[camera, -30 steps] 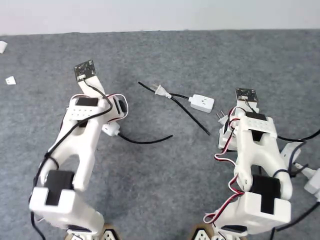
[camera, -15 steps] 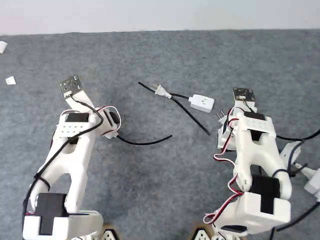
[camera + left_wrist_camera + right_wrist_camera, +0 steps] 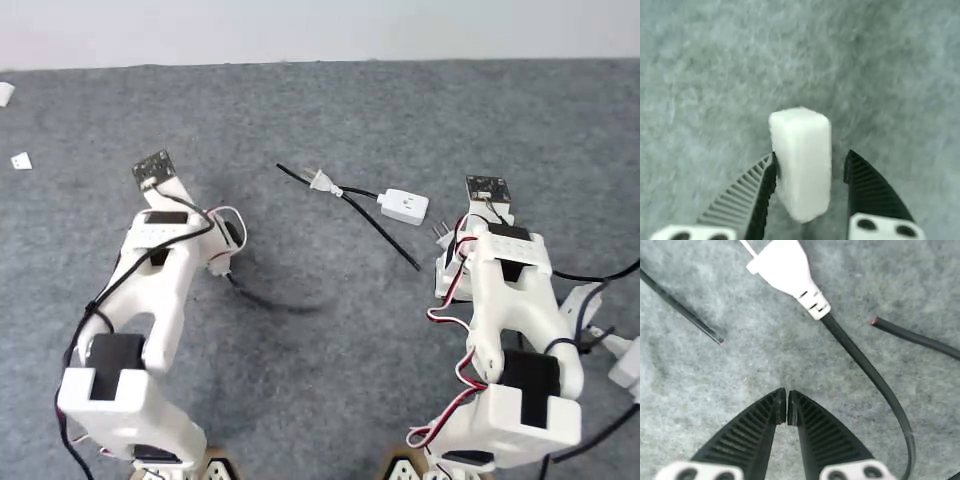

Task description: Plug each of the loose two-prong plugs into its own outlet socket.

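My left gripper (image 3: pixel 810 157) is partly open around a white block (image 3: pixel 801 162), which stands upright between its fingers above the grey carpet. From above, that block (image 3: pixel 218 262) is beside the left arm with its black cord (image 3: pixel 280 302) trailing right. A loose two-prong plug (image 3: pixel 320 182) and a white outlet socket (image 3: pixel 404 205) lie mid-table, their separate cords crossing. Another white plug (image 3: pixel 441 233) (image 3: pixel 785 267) lies just ahead of my right gripper (image 3: pixel 787 391), which is shut on nothing, low over the carpet.
A long black cord (image 3: pixel 385 232) crosses between the socket and the right arm; its cut end (image 3: pixel 720 341) lies near the right fingers. White scraps (image 3: pixel 21 160) sit at the far left. Cables and white parts (image 3: pixel 610 350) crowd the right edge.
The left arm swung left and then partly back with the white block. Its black cord was dragged left and now trails lower. The right arm has not moved.
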Motion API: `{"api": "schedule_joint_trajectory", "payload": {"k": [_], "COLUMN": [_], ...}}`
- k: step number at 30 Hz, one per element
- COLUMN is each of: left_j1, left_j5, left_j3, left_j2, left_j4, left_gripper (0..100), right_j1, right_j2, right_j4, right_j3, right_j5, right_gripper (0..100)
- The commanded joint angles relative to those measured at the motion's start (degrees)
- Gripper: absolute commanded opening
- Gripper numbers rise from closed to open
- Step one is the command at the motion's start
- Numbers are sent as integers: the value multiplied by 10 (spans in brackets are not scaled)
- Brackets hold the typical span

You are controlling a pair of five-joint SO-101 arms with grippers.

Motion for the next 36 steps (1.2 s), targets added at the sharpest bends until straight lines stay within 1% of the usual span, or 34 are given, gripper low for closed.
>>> {"api": "schedule_joint_trajectory", "payload": {"k": [1,8,12,14,16,19,22,25,28,33,36], "left_j1": [2,3,18,36,51,71,91,104,105,109,111], "left_j5": [6,3,2,2,2,2,-1,-22,-22,-22,-37], "left_j3": [-58,-74,-69,-57,-45,-37,-46,-63,-85,-142,-148], "left_j2": [3,-6,-33,-47,-49,-29,2,29,58,95,96], "left_j4": [-15,-14,-13,-16,-18,-18,-25,-25,-22,34,40], "left_gripper": [210,209,209,192,152,83,48,47,47,48,48], "right_j1": [-6,-6,-9,-9,-9,-9,-10,-10,-10,-10,-10], "right_j2": [-7,-7,-7,-7,-7,-7,-7,-7,-7,-7,-7], "right_j4": [8,8,8,8,8,8,8,8,8,8,8], "right_j3": [-3,-3,-3,-3,-3,-3,-3,-3,-3,-3,-3], "right_j5": [7,7,7,7,7,7,7,7,7,8,16], "right_gripper": [9,9,9,9,9,9,9,9,9,9,9]}}
